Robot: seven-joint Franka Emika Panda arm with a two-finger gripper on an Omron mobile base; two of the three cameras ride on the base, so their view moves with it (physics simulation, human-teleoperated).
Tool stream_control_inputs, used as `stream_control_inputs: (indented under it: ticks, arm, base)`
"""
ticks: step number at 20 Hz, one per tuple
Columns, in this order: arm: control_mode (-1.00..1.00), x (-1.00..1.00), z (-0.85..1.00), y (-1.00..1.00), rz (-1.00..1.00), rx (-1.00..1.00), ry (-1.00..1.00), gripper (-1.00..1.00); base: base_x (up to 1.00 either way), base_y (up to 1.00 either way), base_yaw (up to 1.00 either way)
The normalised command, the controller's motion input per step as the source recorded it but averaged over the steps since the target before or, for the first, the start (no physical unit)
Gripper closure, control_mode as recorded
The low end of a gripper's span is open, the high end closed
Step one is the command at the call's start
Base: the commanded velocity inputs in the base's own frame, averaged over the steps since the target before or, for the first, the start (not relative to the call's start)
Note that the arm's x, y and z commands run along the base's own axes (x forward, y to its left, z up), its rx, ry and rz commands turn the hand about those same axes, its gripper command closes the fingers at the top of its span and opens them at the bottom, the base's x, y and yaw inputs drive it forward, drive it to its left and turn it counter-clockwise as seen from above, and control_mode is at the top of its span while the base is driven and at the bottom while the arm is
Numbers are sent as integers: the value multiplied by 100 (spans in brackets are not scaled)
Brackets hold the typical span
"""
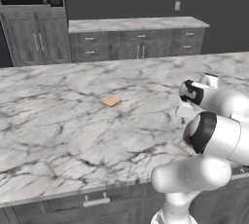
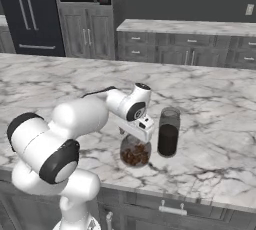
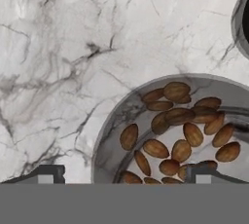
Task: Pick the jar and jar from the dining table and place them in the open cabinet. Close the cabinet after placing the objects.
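Two glass jars stand near the front edge of the marble dining table (image 2: 220, 104). The squat round jar (image 2: 135, 155) holds brown almonds, and the tall cylindrical jar (image 2: 168, 133) with dark contents stands just to its right. My gripper (image 2: 135, 141) points straight down, just over the squat jar. In the hand view the gripper (image 3: 124, 175) is open and nothing is between its fingertips (image 3: 46, 174). The squat jar (image 3: 180, 130) lies off to the right there, so one tip is over its open mouth. The tall jar's rim (image 3: 240, 18) shows at the top right. The open cabinet is out of view.
A flat tan cracker (image 1: 112, 101) lies mid-table, well left of the arm. Behind the table a marble counter (image 1: 136, 23) on grey drawers runs along the dark wall. A tall closed unit (image 1: 34, 38) with a microwave above stands at the back left.
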Motion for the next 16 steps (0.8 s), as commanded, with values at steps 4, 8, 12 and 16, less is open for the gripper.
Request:
stream_control_inputs:
  ticks: [4,8,12,16]
  arm:
    - [-100,3,-46,2,0,3,6,100]
    - [-100,0,-15,6,0,0,6,100]
    - [-100,-4,-13,14,0,0,0,100]
    - [-100,-24,5,22,0,-1,-3,100]
  base:
    - [0,0,0]
    - [0,0,0]
    - [0,0,0]
    - [0,0,0]
